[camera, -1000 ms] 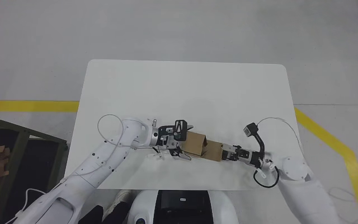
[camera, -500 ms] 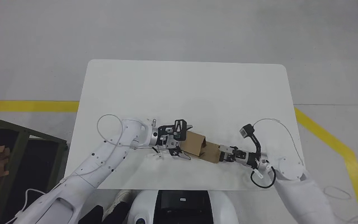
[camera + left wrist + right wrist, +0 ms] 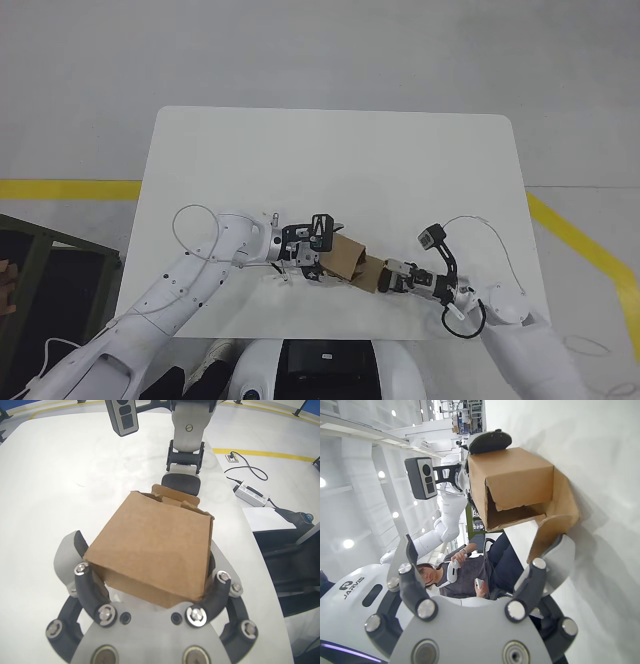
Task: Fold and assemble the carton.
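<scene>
Left tool [image 3: 146, 555] spread around carton [image 3: 155, 540] end; right tool [image 3: 486, 547] spread at open far end (flap [image 3: 545, 535] touching it).

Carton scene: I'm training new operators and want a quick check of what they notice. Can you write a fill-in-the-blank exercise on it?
1. The carton is held above a ___ table.
2. The left tool is ___ around the carton.
3. The carton's end facing the right tool is ___.
4. One finger of the right tool touches the carton's curved ___.

Missing words: white; spread; open; flap.
</scene>
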Available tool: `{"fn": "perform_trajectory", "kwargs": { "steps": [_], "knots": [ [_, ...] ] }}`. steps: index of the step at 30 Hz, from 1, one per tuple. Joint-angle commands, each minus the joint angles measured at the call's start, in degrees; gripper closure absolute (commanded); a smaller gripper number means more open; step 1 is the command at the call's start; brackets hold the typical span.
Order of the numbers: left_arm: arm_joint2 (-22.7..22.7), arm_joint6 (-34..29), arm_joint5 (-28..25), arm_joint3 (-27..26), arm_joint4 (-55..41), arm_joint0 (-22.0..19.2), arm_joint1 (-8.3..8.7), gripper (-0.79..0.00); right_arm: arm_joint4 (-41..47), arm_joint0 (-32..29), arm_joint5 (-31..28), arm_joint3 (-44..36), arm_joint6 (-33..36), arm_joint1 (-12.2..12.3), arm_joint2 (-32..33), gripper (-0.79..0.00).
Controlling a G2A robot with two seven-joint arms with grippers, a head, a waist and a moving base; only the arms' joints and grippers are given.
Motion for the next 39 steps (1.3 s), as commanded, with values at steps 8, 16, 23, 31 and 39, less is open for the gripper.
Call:
{"fn": "perform_trajectory", "kwargs": {
  "steps": [8,16,23,31,39],
  "knots": [
    [-0.4,-0.4,0.0,-0.2,-0.3,0.4,0.38,-0.785,-4.1,-0.2,3.2,-0.1,2.9,0.9,2.4,-0.785],
    [-0.2,-1.0,0.0,-0.2,-0.8,0.4,0.56,-0.785,-2.6,-0.7,3.6,-0.5,1.8,0.3,-0.4,-0.785],
    [-0.1,-1.7,0.0,-0.2,-1.7,0.4,0.76,-0.785,1.5,0.1,1.7,1.2,1.0,-0.4,-1.8,-0.785],
    [-0.2,-2.1,0.0,-0.5,-2.3,0.5,1.05,-0.785,4.6,0.2,-1.2,0.0,1.6,-0.3,0.3,-0.785],
    [-0.1,-2.3,0.0,-0.7,-2.8,0.6,1.21,-0.785,-3.0,1.8,1.4,-0.6,-2.3,-0.7,-2.3,-0.785]
  ]
}}
